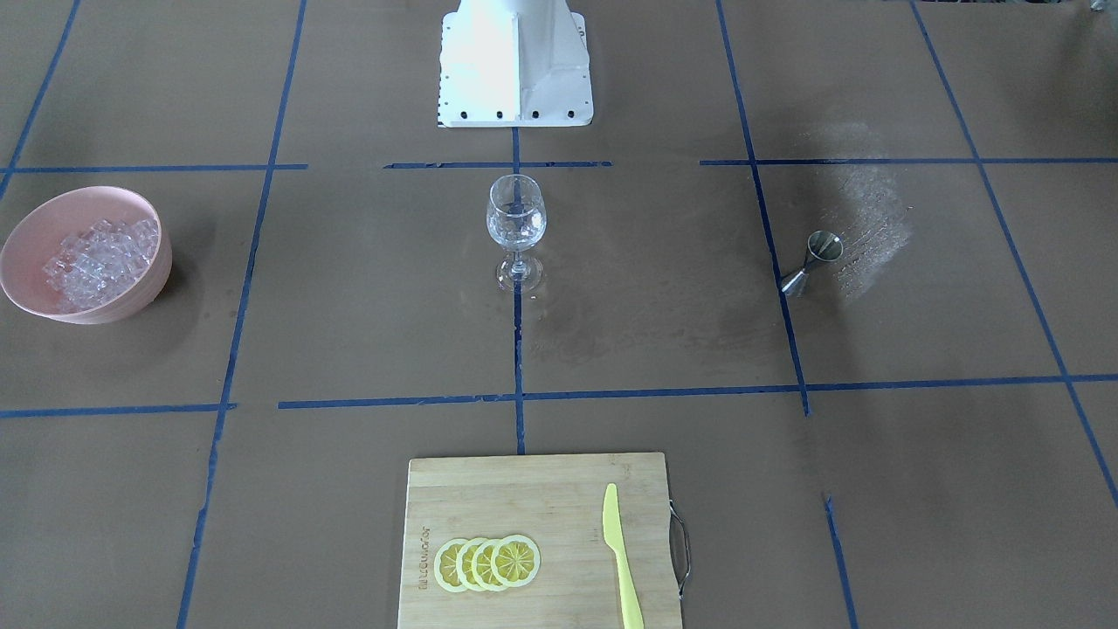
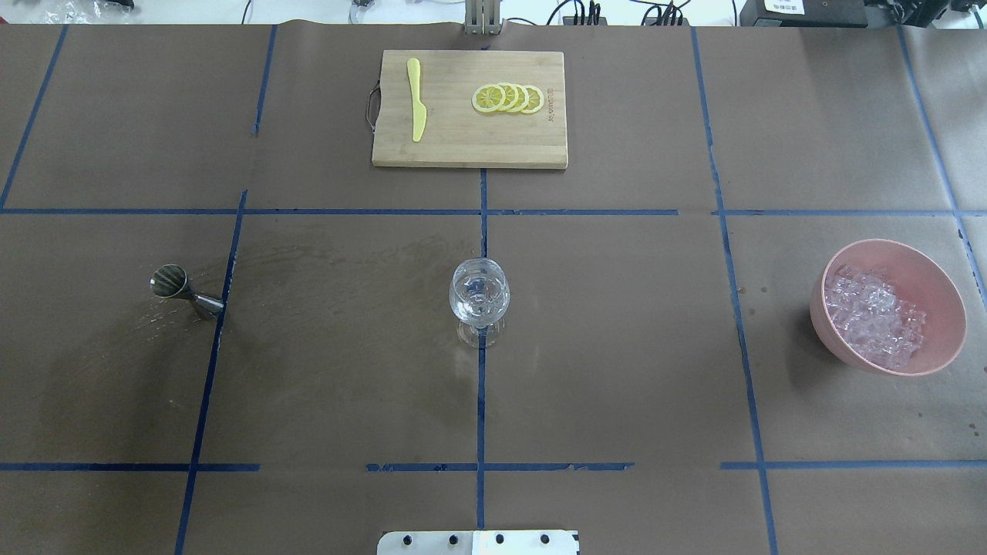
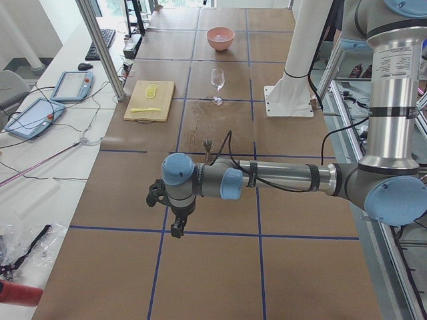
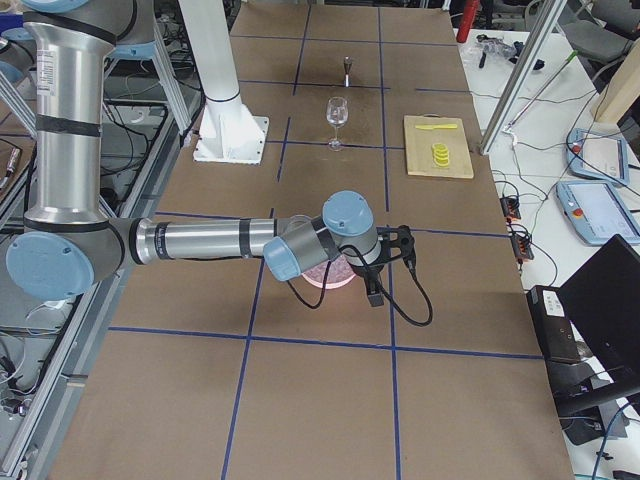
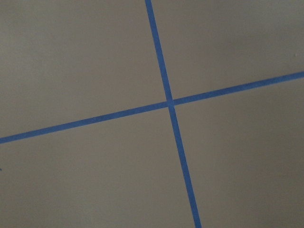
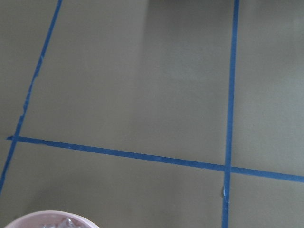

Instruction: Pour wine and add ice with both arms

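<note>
A clear stemmed wine glass stands upright at the table's middle. The ice is a heap of small clear cubes in a pink bowl on the robot's right. No wine shows in any view. In the left side view, my left gripper points down over bare table, nearer the camera than the steel jigger. From the right side view, my right gripper hangs beside the bowl, whose rim shows in the right wrist view. I cannot tell whether either gripper is open or shut.
The jigger stands upright on the robot's left. A wooden cutting board at the far edge carries lemon slices and a yellow knife. The white pedestal stands behind the glass.
</note>
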